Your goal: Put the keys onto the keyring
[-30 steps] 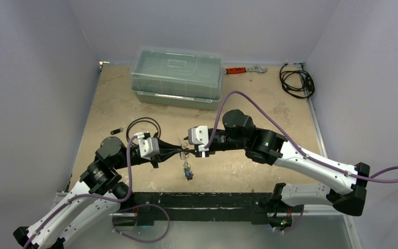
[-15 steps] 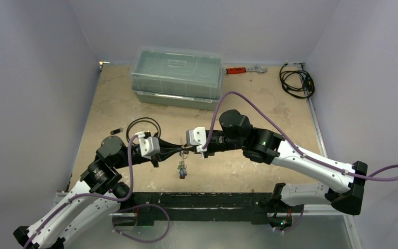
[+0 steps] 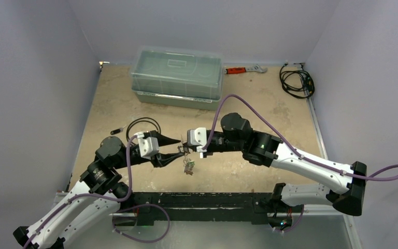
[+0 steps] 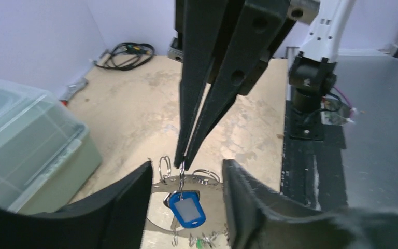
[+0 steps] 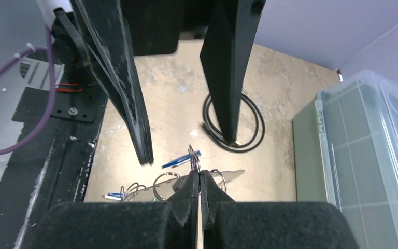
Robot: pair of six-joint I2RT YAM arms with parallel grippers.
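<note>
- Left gripper (image 3: pixel 180 148): jaws are seen well apart with nothing between them. The hanging bunch sits just in front of their tips.
- Keyring (image 4: pixel 210 187): it is carried in the air between the two grippers, above the table (image 3: pixel 269 171) and just ahead of the arm bases. Several small wire loops are seen round its rim.
- Blue-tagged key (image 4: pixel 186 207): it is hung against the keyring's face. Further tags, one green, are glimpsed at its lower edge. How many keys are on cannot be told.
- Right gripper (image 5: pixel 199 176): it is pinched fully closed, apparently on the thin wire loop that runs down to the blue-tagged key, so the whole bunch is judged to hang from this one pinch.
- Step in hand, judged: a mid-air handover or regrip, with the load taken by the right side and the left side free.
- Next move, judged: the keyring's flat rim should be re-taken by the left jaws so it is steadied before any loop is worked through a rim hole. Swing of the bunch should be allowed for, and the thin loop could slip from the pinch.
- Black cable loop (image 5: pixel 251 129): it is left lying on the table behind and is not part of the job.
</note>
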